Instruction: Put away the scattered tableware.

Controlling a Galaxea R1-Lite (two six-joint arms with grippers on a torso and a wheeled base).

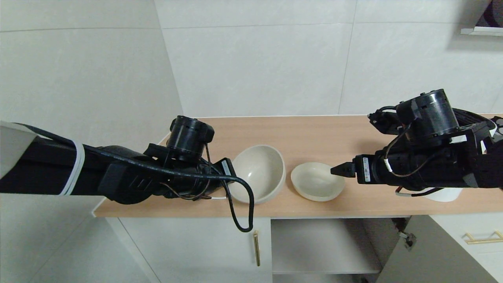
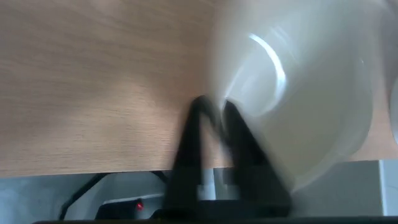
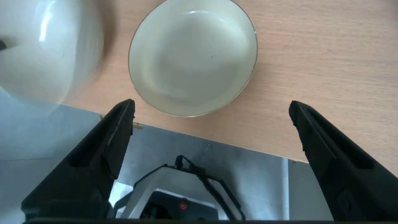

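Early stage, by the look of it: nothing reads as put away yet. Two cream bowls sit on the wooden counter [image 1: 314, 133], centre of the head view. The larger bowl [image 1: 259, 173], left of centre, is tipped, its opening turned up and toward the left of the frame. The left end effector [image 2: 214, 113] has its fingers drawn close on that bowl's near rim, apparently one inside and one outside, so a pinch grip looks made. Cannot tell whether the bowl's low edge is clear of the counter or resting on it. The smaller bowl [image 1: 316, 182], just right of it and not touching, sits upright near the counter's front edge. The right end effector [image 3: 211, 109] hangs over it with fingers spread wide and holds nothing. A white item [image 1: 444, 194] shows under the right arm at the right of the frame, too hidden to identify; possibly more tableware. Below the counter, an open cabinet [image 1: 322, 243] with a bare shelf looks the likely destination. Left to do, in my judgement: carry off the larger bowl, grip and carry the smaller one, then deal with whatever the white item is.
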